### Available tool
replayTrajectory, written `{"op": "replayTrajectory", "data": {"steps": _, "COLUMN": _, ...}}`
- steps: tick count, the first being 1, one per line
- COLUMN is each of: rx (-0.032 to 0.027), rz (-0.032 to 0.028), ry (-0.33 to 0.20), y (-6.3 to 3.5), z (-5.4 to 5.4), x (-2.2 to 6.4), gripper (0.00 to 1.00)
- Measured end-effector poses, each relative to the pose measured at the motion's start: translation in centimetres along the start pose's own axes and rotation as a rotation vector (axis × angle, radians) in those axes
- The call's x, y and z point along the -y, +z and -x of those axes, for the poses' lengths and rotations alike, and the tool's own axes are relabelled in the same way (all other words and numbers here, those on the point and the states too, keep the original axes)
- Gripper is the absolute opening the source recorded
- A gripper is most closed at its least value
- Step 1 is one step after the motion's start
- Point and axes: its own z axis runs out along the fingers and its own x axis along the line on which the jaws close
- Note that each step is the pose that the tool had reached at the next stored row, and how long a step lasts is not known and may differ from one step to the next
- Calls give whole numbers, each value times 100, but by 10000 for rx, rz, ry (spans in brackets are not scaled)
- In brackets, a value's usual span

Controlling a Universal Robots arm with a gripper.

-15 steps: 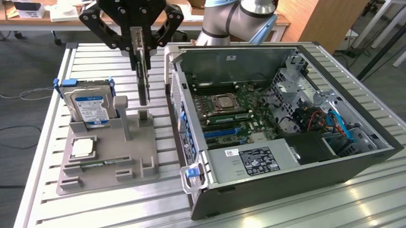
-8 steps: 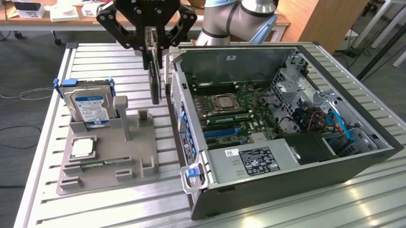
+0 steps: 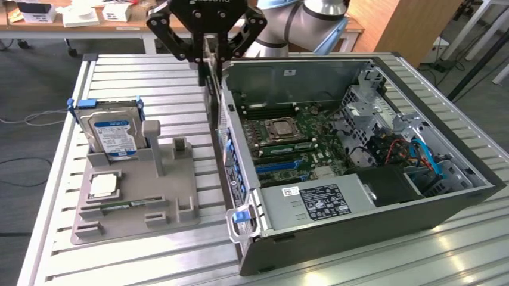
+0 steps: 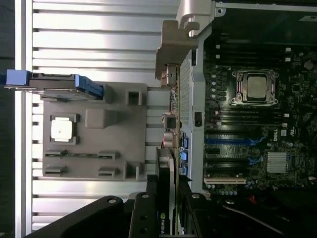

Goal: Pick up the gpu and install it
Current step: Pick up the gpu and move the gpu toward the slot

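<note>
The end effector (image 3: pixel 211 58) is clamped shut on the gpu (image 3: pixel 204 72), holding it edge-down in the air. The card hangs just outside the rear wall of the open computer case (image 3: pixel 445 208), above the surface (image 3: pixel 143 256), between the case and the gray parts holder (image 3: pixel 171 190). The hard drive (image 3: pixel 111 136) stands in that holder.

Case (image 3: pixel 358 232) is laid open side up; the board slots (image 3: pixel 278 167) are left clear from above. Room inside is narrowed by the power supply (image 3: pixel 314 202) and drive cage (image 3: pixel 374 113). The rear wall (image 3: pixel 226 119) is set just under the gpu (image 3: pixel 208 70) clamped in the hand (image 3: pixel 210 56). Bare counter (image 3: pixel 151 77) is seen beside the fixture (image 3: pixel 135 202) and upright hard drive (image 3: pixel 115 134).
</note>
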Motion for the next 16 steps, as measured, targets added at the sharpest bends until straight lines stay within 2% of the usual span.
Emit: {"op": "replayTrajectory", "data": {"steps": 16, "rx": 1, "rz": 2, "ry": 15, "y": 11, "z": 507, "x": 0, "gripper": 27}}
